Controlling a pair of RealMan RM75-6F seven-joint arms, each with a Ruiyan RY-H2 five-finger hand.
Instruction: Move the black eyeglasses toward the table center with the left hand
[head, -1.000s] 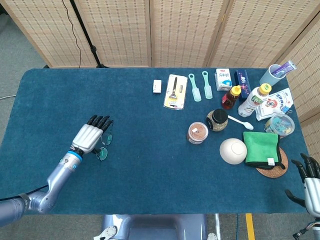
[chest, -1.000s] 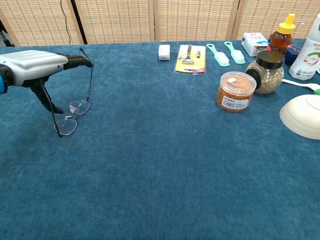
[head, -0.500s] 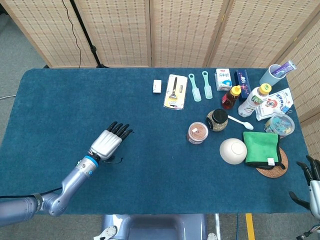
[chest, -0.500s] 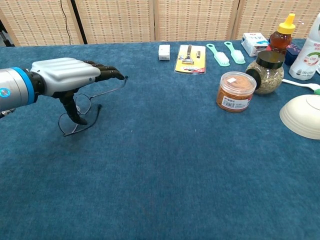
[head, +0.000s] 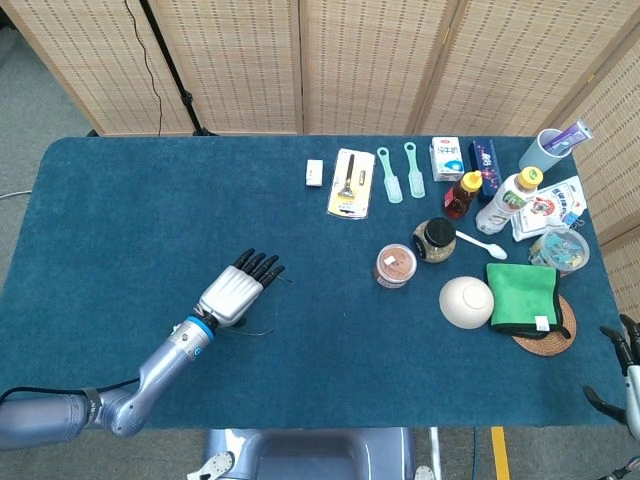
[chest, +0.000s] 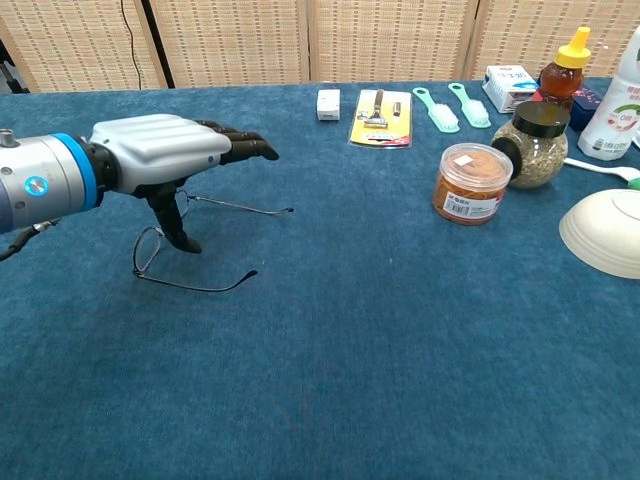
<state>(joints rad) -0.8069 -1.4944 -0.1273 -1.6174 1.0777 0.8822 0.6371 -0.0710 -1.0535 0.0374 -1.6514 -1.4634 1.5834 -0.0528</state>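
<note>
The left hand (chest: 160, 155) reaches over the blue surface (chest: 350, 340), palm down, with its dark fingers (chest: 240, 148) stretched forward and close together. Its thumb points down and stands among the frame of the black eyeglasses (chest: 190, 245), which lie on the surface just beneath the hand. Whether the thumb actually pinches the frame against the fingers I cannot tell; in the chest view the thumb tip is right at the lenses, and the two temple arms stick out to the right, one along the cloth and one a little higher. In the head view the left hand (head: 235, 292) sits left of the middle of the surface, and only thin bits of the eyeglasses (head: 262, 327) peek out beside it.

The right hand (head: 628, 370) shows only at the lower right corner of the head view, off the edge of the surface, its fingers apart and holding nothing.

Well apart from the eyeglasses, on the right side, stand an orange-lidded jar (chest: 472, 182), a black-lidded jar (chest: 534, 145), a white bowl (chest: 608, 232) and a green cloth (head: 522, 298). Along the far edge lie a yellow razor card (chest: 380, 105), two mint brushes (chest: 452, 105) and a small white box (chest: 328, 103)
</note>
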